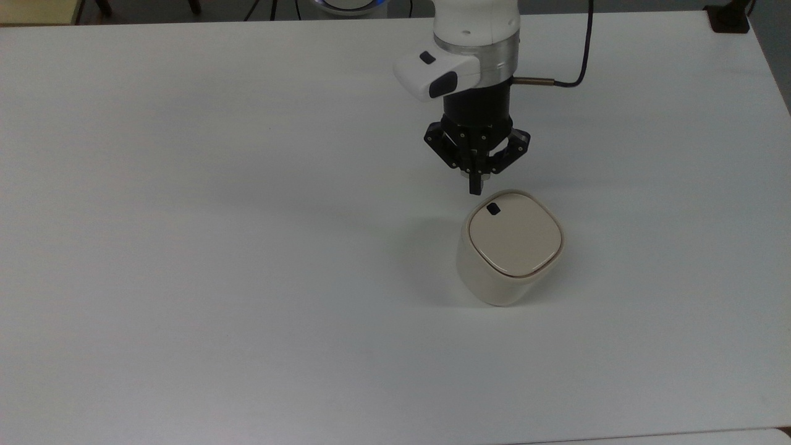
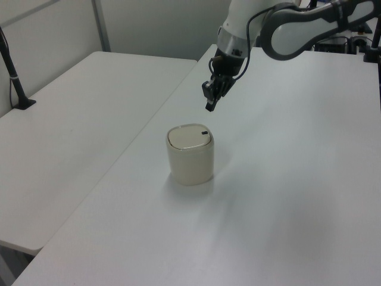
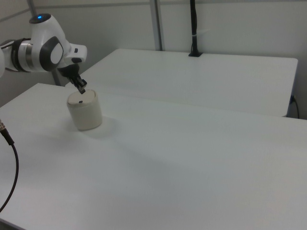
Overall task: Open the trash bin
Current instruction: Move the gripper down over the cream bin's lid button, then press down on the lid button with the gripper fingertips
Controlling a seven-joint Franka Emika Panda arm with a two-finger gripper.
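Cream bin sitting shut under the arm

Cream plastic is forming the one trash bin (image 1: 508, 253) that is standing upright on the white tabletop (image 1: 216, 247), right of centre in the top view. Its flat lid (image 1: 515, 233) is lying closed, so whatever the bin is holding is staying hidden. One small black button (image 1: 493, 209) is showing near the lid's edge facing the arm. One black end effector (image 1: 474, 186) is hanging just above and beside that edge, apart from the lid in the left view (image 2: 209, 107), with its fingers pressed together and gripping nothing. One white arm (image 1: 474, 43) is reaching in from the top view's far side, and a black cable (image 1: 571, 55) is trailing from its wrist. In the right view, a second white table (image 3: 201, 76) is standing behind.
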